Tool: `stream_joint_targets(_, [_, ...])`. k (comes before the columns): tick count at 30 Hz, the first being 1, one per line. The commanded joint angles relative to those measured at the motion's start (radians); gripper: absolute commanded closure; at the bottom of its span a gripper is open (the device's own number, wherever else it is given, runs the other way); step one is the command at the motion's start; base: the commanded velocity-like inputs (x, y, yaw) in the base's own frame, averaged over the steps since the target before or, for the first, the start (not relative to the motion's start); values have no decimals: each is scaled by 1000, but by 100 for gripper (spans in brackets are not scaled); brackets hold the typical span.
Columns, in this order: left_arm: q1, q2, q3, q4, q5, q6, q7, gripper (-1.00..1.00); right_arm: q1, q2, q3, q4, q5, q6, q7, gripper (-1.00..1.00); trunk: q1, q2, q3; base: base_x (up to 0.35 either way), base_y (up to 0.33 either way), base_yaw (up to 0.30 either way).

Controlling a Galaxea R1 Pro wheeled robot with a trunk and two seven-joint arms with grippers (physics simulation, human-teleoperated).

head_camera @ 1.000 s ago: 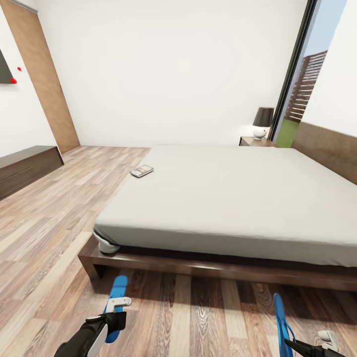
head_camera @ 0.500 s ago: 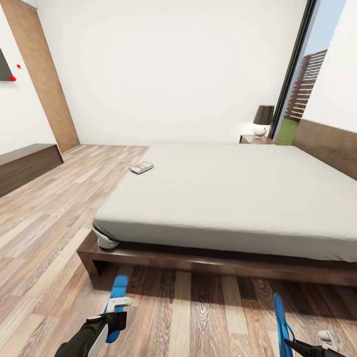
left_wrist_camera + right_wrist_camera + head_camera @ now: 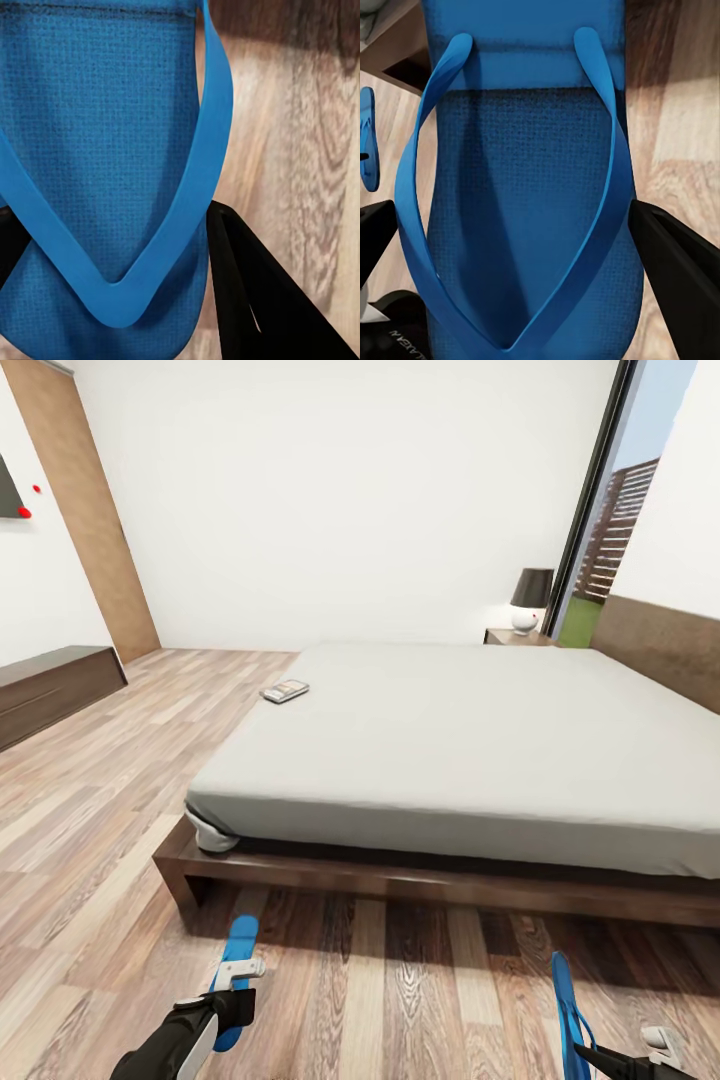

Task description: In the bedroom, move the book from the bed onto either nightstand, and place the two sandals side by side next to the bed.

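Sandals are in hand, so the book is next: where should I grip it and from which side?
The book lies flat near the left edge of the bed, toward its far end. Coming from the floor side at the left looks best: pinch the cover's edge nearest the mattress edge, pincer low and level, since a thin flat book offers little from above.

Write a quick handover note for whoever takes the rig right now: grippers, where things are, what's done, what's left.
Left gripper shut on one bright blue flat sandal. Right gripper shut on the other blue sandal.
Both are held over the wood-plank floor beside the low grey-mattress bed.
The small light-grey paperback book lies on the bed's far left edge.
Done: both sandals picked up.
Left: set sandals side by side beside the bed; move book to the dark wooden nightstand.
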Motion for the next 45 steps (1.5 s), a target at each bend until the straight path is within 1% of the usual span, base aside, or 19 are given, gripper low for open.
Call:
stream_joint_targets(1, [0, 0, 2, -2, 3, 7, -4, 100, -1, 0, -3, 1, -1, 0, 3, 100, 4, -8, -4, 0, 0, 0])
stream_joint_targets(6, [-1, -1, 2, -2, 3, 7, -5, 100, -1, 0, -2, 1, -1, 0, 3, 100, 23, -43, -20, 0, 0, 0])
stream_joint_targets(45, [-1, 0, 1, -3, 3, 5, -4, 100, -1, 0, -4, 1, -1, 0, 3, 100, 40, -52, -171, 0, 0, 0])
